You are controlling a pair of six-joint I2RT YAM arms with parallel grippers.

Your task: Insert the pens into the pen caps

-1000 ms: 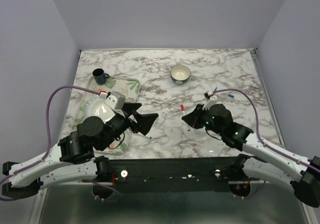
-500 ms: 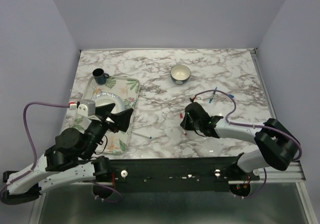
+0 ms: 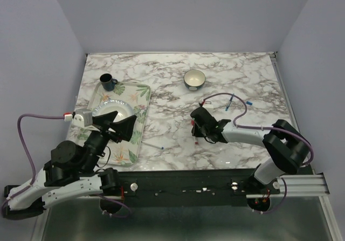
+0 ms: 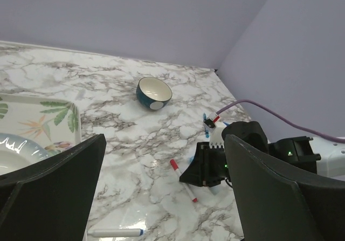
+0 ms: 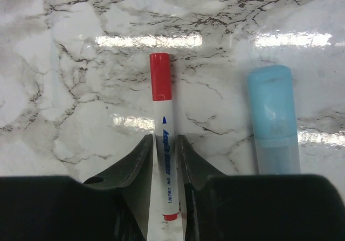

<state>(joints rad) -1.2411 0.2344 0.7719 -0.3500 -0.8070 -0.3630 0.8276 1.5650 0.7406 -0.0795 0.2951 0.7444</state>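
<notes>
A white pen with a red cap (image 5: 163, 144) lies flat on the marble table between the fingers (image 5: 137, 168) of my right gripper (image 5: 164, 160), which is down on the table and partly open around its barrel. The same pen shows in the top view (image 3: 196, 136) and in the left wrist view (image 4: 184, 183). A thick pale blue marker (image 5: 273, 122) lies just right of it, parallel. A white pen with a blue tip (image 3: 153, 145) lies near the tray, and also shows in the left wrist view (image 4: 114, 232). My left gripper (image 3: 119, 123) is wide open and empty above the tray.
A leaf-patterned tray (image 3: 142, 93) with a plate (image 3: 116, 110) sits at the left, and a dark mug (image 3: 107, 81) stands behind it. A small bowl (image 3: 194, 78) stands at the back centre. Small blue pieces (image 3: 248, 104) lie right of the right arm's cable.
The left arm has drawn back toward the near left. The right arm has stretched out low, and its gripper has come down onto the table around the red-capped pen.
</notes>
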